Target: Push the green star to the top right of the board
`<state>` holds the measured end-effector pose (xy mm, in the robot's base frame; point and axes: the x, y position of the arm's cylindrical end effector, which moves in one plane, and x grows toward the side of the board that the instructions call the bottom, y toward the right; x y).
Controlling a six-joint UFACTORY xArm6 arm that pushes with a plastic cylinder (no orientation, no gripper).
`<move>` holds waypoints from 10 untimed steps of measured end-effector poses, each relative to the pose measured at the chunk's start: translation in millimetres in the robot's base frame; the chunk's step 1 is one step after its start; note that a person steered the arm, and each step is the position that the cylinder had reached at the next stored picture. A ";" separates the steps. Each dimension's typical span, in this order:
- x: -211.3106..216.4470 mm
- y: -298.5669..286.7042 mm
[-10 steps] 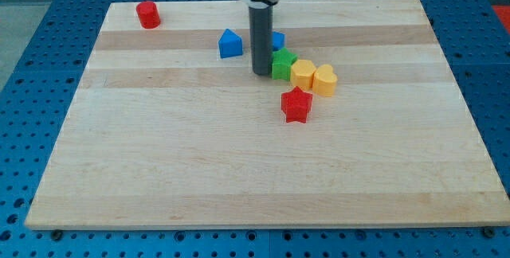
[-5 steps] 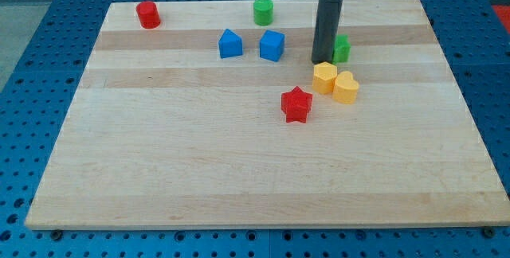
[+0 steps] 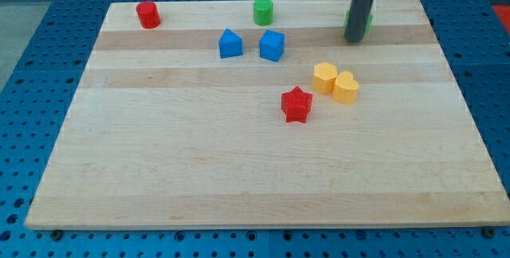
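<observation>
The green star (image 3: pixel 368 21) lies near the view's top right of the wooden board (image 3: pixel 239 170), mostly hidden behind my rod; only green slivers show at the rod's left and right sides. My tip (image 3: pixel 355 41) rests on the board, touching the star's left and lower side.
A green cylinder (image 3: pixel 263 10) stands at the top middle and a red cylinder (image 3: pixel 147 14) at the top left. Two blue blocks (image 3: pixel 230 44) (image 3: pixel 272 45) sit left of centre. Two yellow blocks (image 3: pixel 324 76) (image 3: pixel 346 87) touch each other, with a red star (image 3: pixel 296 104) to their lower left.
My rod has moved up and to the right, pushing the green star away from the yellow blocks toward the board's top right. The yellow pair shifted slightly right early on.
</observation>
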<state>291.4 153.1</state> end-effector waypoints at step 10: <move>37.6 -2.9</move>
<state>329.0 150.2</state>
